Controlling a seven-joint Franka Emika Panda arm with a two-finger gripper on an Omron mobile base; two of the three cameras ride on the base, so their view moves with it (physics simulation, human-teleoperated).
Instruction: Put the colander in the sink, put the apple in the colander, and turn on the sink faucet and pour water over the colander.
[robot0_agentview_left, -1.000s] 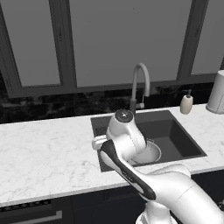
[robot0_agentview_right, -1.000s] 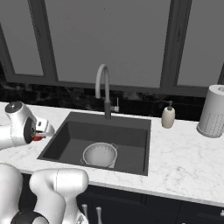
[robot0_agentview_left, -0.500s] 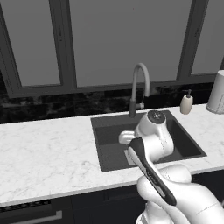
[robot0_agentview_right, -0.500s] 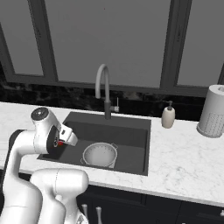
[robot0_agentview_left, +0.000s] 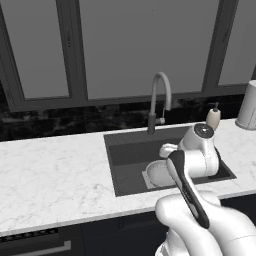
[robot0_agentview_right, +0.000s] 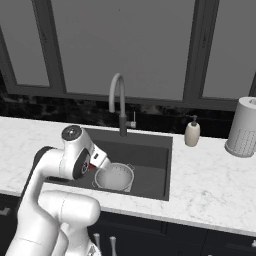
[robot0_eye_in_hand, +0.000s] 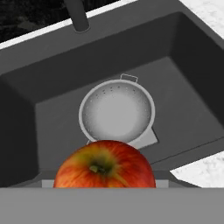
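Closest to me, the white arm bends over the front edge of the worktop (robot0_agentview_right: 210, 185), and its fingers (robot0_eye_in_hand: 105, 186) carry the apple (robot0_eye_in_hand: 105, 168). From the hand camera the fruit sits low in the frame, red and orange with its stem dimple facing up, and it covers the finger tips, so the fingers stand apart to about the apple's width and are closed on it. In the right base view a sliver of red (robot0_agentview_right: 91, 167) shows at the hand, just left of the colander's rim.

Just past the apple, down in the sink (robot0_eye_in_hand: 43, 113), stands the colander (robot0_eye_in_hand: 117, 109). It is upright on the lighter grey square at the basin floor, its pierced bowl open to the ceiling, with one small handle visible on the far rim. The apple hangs above the sink, near the colander's front edge and not touching it. In the left base view the colander (robot0_agentview_left: 157, 172) is partly hidden behind the robot's wrist; in the right base view it (robot0_agentview_right: 115, 176) lies toward the front of the basin.

Behind the sink the sink faucet (robot0_agentview_right: 119, 107) rises from the back rim, its arched spout curving forward over the basin. Further right on the worktop stands a cream soap pump bottle (robot0_agentview_right: 192, 132), and beyond it a paper towel roll (robot0_agentview_right: 242, 127) near the dark window wall.
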